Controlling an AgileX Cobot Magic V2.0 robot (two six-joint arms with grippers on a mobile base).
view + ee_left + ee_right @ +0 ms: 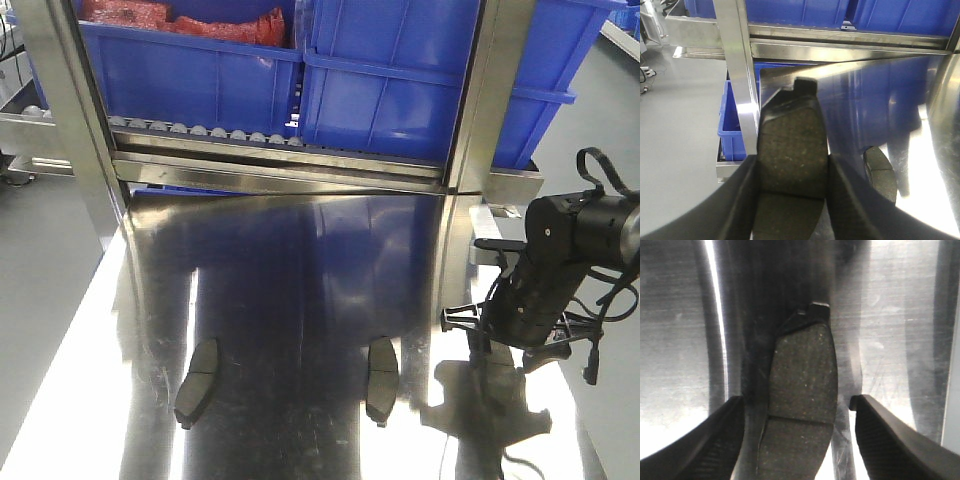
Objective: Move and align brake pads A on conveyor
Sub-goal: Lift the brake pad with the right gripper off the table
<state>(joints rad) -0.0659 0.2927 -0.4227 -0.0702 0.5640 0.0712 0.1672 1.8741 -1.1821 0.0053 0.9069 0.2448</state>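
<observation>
Two brake pads A lie on the shiny steel table (300, 300) in the front view, one at the left (197, 383) and one in the middle (381, 380). My left gripper (792, 159) is shut on a third pad (792, 125), held over the table's left edge; another pad (881, 172) lies to its right. My right gripper (796, 401) stands open over a fourth pad (802, 370) that lies flat on the steel, with gaps on both sides of it. In the front view the right gripper (490, 345) points down at the table's right side. The conveyor is this steel table.
Blue bins (400, 80) sit on a roller rack behind the table, framed by steel posts (490, 90). A steel post (737, 75) and a lower blue bin (732, 125) stand beside the table's left edge, with grey floor (675, 150) beyond.
</observation>
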